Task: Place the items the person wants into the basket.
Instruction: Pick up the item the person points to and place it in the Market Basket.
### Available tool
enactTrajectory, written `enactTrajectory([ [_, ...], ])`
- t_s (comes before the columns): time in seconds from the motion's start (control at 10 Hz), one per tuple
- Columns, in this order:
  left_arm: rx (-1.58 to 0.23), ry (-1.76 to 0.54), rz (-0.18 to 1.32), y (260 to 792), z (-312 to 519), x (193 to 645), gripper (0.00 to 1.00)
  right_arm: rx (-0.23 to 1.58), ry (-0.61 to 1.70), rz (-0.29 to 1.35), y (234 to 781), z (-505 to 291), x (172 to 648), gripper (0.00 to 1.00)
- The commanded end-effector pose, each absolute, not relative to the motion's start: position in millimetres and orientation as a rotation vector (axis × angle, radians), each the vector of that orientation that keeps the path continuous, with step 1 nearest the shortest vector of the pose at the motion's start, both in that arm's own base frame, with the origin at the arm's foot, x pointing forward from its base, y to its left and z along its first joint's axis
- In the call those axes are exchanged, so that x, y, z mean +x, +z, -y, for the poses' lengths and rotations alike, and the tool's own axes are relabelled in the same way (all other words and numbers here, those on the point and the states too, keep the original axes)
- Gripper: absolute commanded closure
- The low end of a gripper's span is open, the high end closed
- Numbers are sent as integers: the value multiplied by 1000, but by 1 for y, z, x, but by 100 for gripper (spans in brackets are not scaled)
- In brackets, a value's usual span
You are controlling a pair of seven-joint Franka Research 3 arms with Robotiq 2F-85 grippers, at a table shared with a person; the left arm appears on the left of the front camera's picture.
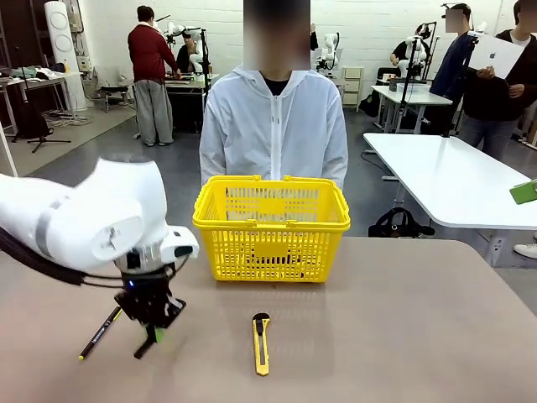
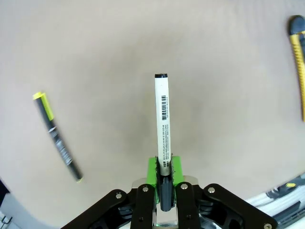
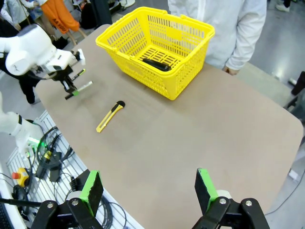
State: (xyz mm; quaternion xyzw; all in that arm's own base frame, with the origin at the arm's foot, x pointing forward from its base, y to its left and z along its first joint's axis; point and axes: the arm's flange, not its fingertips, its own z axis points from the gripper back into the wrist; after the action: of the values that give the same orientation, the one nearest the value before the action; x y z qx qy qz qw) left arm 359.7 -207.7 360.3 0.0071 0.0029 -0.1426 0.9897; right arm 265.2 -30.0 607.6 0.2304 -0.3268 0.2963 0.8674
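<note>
Because the left gripper (image 2: 164, 179) is pinching the marker (image 2: 162, 124) at its black end, the light, stiff, smooth barrel is sticking out long (likely to swivel). Farther off, the right gripper (image 3: 148, 191) is hanging wide and empty above the table (image 3: 200, 143). In the basket (image 3: 200, 36) something dark is lying, too small to identify.

- The basket (image 1: 271, 227) looked like glossy yellow plastic lattice
- The worktop (image 1: 403, 336) was matt, smooth and tan
- The marker (image 2: 162, 121) had a smooth white barrel with fine black print
- The left tool (image 2: 162, 177) showed matt black links and bright green pads (image 2: 152, 170)
- The utility knife (image 1: 262, 342) looked like yellow plastic
- The person's jacket (image 1: 273, 130) was thin white cloth
</note>
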Motion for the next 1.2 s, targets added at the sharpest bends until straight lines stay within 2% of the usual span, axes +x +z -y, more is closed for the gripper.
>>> enactTrajectory([
  [0.0,27,-306,22,441,197,346,100,486,629,684,605,31,266,0],
  [0.3,85,-375,81,530,202,353,100,486,629,684,605,31,266,0],
  [0.5,82,-552,185,581,212,368,100,486,629,684,605,31,266,0],
  [0.8,113,-765,228,616,254,456,100,486,629,684,605,31,266,0],
  [1.1,53,-973,267,607,295,545,100,486,629,684,605,31,266,0],
])
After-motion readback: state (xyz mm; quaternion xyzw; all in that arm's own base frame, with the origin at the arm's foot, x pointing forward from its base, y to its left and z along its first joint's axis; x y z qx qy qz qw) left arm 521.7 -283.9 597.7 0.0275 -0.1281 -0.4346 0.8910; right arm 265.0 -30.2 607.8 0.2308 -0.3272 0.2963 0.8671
